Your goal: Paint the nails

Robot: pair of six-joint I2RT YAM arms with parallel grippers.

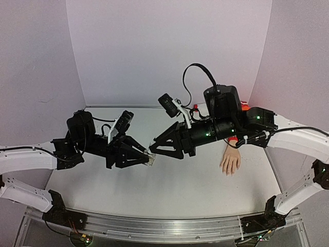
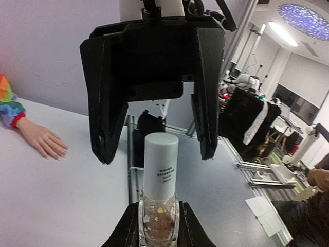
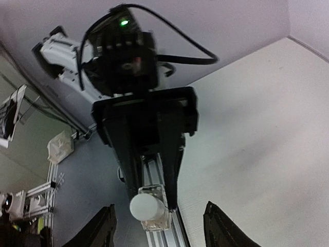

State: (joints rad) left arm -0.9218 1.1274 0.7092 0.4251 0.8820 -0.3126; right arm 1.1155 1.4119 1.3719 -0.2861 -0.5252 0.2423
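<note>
The small clear bottle [image 2: 157,224] is pinched by the left gripper [image 1: 148,157]; the right gripper [image 2: 157,154] is spread either side of its white cap [image 2: 161,164], which should be centred between the jaws before being squeezed. The nails [image 2: 61,150] of the fake hand [image 1: 230,162] are found well apart, on the surface [image 1: 169,182]
</note>
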